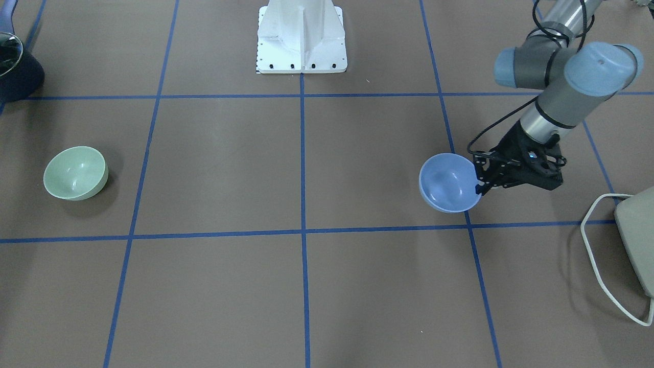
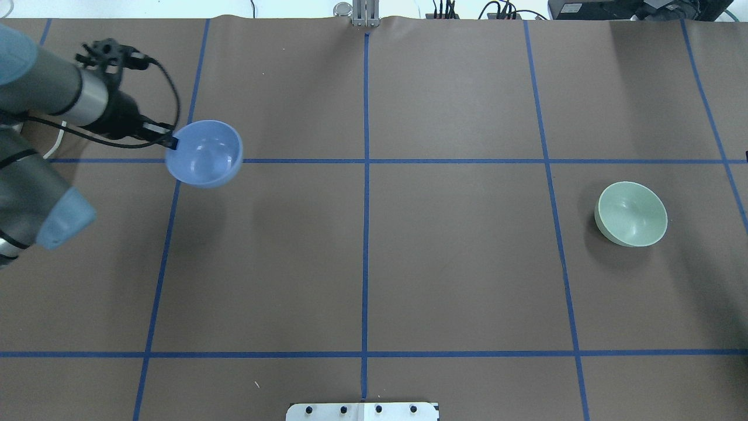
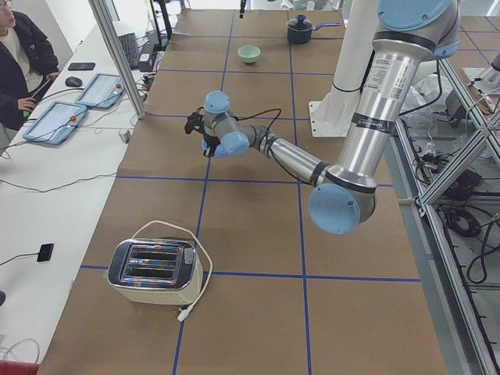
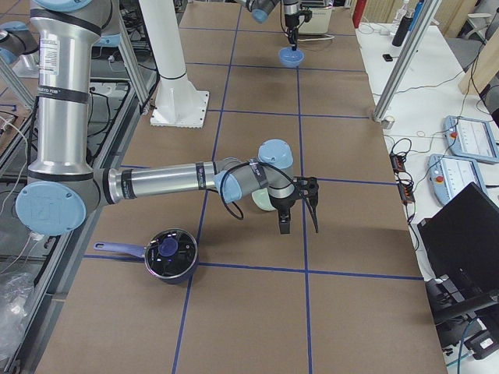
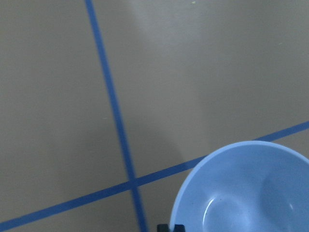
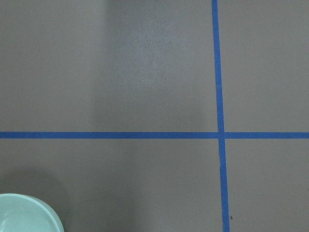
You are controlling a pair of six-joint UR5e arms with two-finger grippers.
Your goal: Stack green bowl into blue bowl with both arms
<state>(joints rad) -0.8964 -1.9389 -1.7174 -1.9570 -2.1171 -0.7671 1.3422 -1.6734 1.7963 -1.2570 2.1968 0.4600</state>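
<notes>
The blue bowl (image 1: 449, 183) hangs tilted a little above the table in my left gripper (image 1: 480, 179), which is shut on its rim. It also shows in the overhead view (image 2: 204, 153) and the left wrist view (image 5: 246, 193). The green bowl (image 1: 75, 173) stands upright on the table at the far other side, also in the overhead view (image 2: 631, 213) and at the corner of the right wrist view (image 6: 24, 215). My right gripper (image 4: 299, 230) hovers just beside the green bowl; it shows in the exterior right view and at the far edge of the left view, and it is wide open.
A cream toaster (image 1: 636, 240) with a white cable lies near the left arm. A dark lidded pot (image 4: 170, 253) stands near the right arm. The white pedestal (image 1: 301, 36) stands at the robot's base.
</notes>
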